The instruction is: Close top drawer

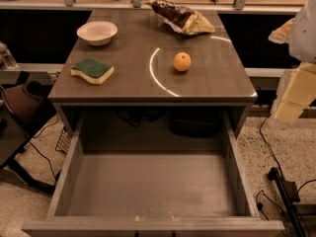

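Top drawer wide open, nothing touching it yet

Drawer (148,186) sits pulled fully out under the table (128,58). The gripper (295,95) hangs off right, clear of it. Its jaws are open. I'd guess it's parked there before reaching the front panel.

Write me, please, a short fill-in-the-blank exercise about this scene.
1. The top drawer stands ____, with nothing inside it.
2. The ____ sponge lies nearer the camera than the bowl.
3. The gripper hangs at the picture's ____ edge, clear of the drawer.
Missing words: open; green; right.
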You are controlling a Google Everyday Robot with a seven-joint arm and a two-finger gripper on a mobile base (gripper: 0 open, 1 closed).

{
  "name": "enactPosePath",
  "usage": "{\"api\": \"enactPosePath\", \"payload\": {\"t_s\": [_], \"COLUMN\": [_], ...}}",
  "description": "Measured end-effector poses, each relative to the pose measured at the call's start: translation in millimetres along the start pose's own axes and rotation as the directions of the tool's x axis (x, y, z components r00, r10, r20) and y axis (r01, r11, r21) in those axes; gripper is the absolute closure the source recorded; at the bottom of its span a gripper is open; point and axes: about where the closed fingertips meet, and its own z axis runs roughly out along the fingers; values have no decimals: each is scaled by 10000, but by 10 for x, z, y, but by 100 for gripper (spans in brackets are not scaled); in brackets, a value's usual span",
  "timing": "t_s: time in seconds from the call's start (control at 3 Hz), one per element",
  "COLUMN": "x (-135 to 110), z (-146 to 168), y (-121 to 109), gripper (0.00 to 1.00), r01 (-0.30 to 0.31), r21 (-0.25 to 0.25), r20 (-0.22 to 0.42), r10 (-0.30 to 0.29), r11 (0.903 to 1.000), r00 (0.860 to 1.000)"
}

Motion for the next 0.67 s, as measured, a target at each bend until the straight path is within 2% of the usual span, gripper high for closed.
{"api": "enactPosePath", "payload": {"t_s": [0.33, 0.67], "x": [-12, -23], "z": [-23, -43], "y": [-4, -7], "gripper": [18, 21], "r01": [12, 23], "r21": [91, 170], "r20": [25, 46], "r10": [-12, -23], "r11": [10000, 9999], "r00": [10000, 10000]}}
